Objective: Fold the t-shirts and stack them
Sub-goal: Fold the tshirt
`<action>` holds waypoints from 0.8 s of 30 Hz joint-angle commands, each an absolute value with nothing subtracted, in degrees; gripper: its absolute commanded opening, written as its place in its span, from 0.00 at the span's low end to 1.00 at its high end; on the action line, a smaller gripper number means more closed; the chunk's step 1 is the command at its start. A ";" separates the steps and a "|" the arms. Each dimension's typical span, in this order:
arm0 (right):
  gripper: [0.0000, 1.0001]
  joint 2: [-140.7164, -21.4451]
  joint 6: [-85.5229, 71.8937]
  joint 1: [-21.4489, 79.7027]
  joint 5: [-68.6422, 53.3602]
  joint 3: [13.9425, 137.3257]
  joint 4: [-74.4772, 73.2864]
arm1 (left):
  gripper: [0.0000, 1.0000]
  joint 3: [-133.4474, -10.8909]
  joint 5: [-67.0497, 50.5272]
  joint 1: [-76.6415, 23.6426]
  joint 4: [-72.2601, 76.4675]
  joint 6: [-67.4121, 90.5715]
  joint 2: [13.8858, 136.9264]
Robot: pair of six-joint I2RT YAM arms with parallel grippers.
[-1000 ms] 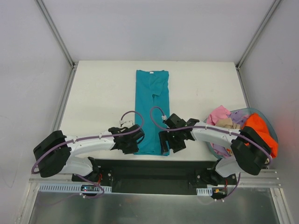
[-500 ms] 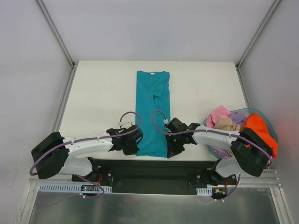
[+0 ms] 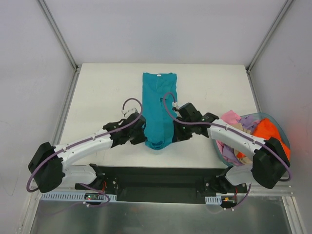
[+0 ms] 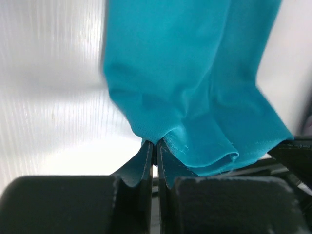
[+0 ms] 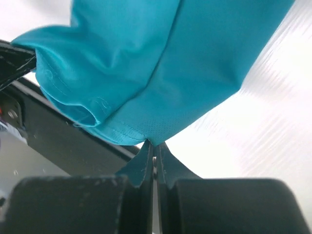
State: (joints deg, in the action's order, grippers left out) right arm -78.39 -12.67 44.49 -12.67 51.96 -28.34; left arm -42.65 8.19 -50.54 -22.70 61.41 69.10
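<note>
A teal t-shirt [image 3: 158,105], folded into a long strip, lies down the middle of the white table, its white neck tag at the far end. My left gripper [image 3: 140,137] is shut on the near left corner of its hem, and my right gripper [image 3: 173,132] is shut on the near right corner. The hem hangs between them, raised off the table and sagging. In the left wrist view the gripper [image 4: 156,142] pinches teal cloth [image 4: 195,73]. The right wrist view shows that gripper [image 5: 155,143] pinching the teal t-shirt [image 5: 170,63] the same way.
A round blue-grey basket [image 3: 263,116] stands at the table's right edge, behind the right arm. It holds an orange t-shirt [image 3: 270,134], a pink one [image 3: 228,119], a tan one [image 3: 239,127] and a lavender one [image 3: 226,153]. A black rail runs along the near edge.
Both grippers closed on the teal t-shirt's near hem corners at the table's front edge. They then carried the hem up and away from that edge, toward the middle.
</note>
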 commanded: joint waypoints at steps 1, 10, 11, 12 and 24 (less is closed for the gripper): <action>0.00 -80.67 -5.81 39.92 -10.46 60.79 -31.20 | 0.00 -50.08 9.06 -44.04 -20.75 52.04 72.77; 0.00 -92.63 -1.67 31.74 -13.35 76.28 -31.20 | 0.00 -65.02 3.00 -33.41 -19.34 41.84 85.86; 0.00 -93.85 -1.50 31.12 -13.97 77.77 -31.11 | 0.00 -66.26 2.29 -32.62 -19.34 40.62 88.39; 0.00 -96.22 -1.06 30.59 -14.41 80.05 -31.11 | 0.00 -67.49 1.59 -32.00 -19.34 40.17 89.55; 0.00 -112.40 -0.88 23.91 -19.16 92.81 -31.29 | 0.08 -82.51 -4.57 -25.05 -19.34 34.81 105.37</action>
